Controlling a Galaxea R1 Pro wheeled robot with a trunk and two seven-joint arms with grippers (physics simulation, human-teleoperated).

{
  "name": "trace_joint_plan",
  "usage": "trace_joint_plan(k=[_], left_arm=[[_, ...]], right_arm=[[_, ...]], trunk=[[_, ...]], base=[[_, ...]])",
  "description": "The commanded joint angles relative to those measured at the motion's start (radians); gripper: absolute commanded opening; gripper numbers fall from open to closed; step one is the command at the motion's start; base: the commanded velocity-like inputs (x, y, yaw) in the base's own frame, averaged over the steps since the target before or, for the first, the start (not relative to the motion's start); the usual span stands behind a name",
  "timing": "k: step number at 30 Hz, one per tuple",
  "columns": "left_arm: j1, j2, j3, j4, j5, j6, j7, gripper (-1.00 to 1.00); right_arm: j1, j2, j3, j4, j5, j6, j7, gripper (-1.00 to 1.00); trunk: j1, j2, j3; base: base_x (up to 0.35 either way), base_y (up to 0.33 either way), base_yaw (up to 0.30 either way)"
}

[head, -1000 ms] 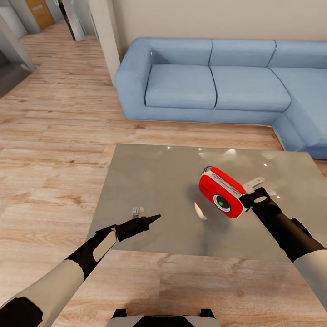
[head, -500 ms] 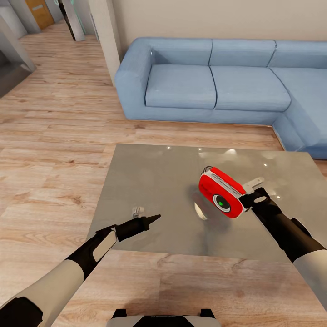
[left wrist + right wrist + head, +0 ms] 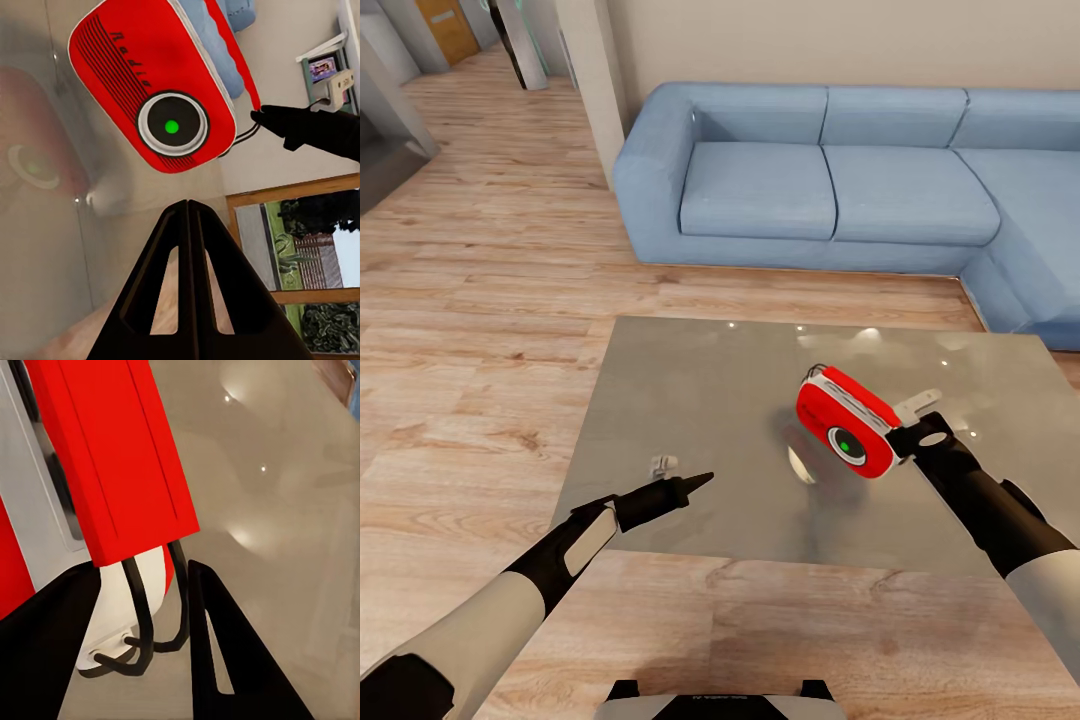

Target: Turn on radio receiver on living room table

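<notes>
Right gripper (image 3: 905, 440) holds radio (image 3: 847, 424) above glossy table (image 3: 690, 400), sofa (image 3: 830, 180) behind

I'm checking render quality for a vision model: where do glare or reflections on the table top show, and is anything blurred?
Head view: the glossy table carries small bright light spots near its far edge and a hazy reflection under the radio; edges look sharp. Left wrist view: a blurred red mirror image of the radio lies on the table. Right wrist view: soft glare patches on the table, nothing smeared.

Head cam high, looks down; wrist cams close; all share radio (image 3: 847, 436).
</notes>
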Motion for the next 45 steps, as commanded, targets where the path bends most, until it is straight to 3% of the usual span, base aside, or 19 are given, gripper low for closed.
trace_joint_plan(k=[1,9,18,45], left_arm=[[0.000,0.000,0.000,0.000,0.000,0.000,0.000,-1.00],[0.000,0.000,0.000,-0.001,0.000,0.000,0.000,-1.00],[0.000,0.000,0.000,-0.001,0.000,0.000,0.000,-1.00],[0.000,0.000,0.000,-0.001,0.000,0.000,0.000,-1.00]], right_arm=[[0.000,0.000,0.000,0.000,0.005,0.000,-0.001,-1.00],[0.010,0.001,-0.001,0.001,0.003,-0.034,-0.001,-1.00],[0.012,0.012,0.001,0.066,-0.050,-0.073,-0.008,-1.00],[0.012,0.017,0.001,0.072,-0.053,-0.086,-0.005,-1.00]], trunk=[[0.000,0.000,0.000],[0.000,0.000,0.000],[0.000,0.000,0.000],[0.000,0.000,0.000]], base=[[0.000,0.000,0.000],[0.000,0.000,0.000],[0.000,0.000,0.000],[0.000,0.000,0.000]])
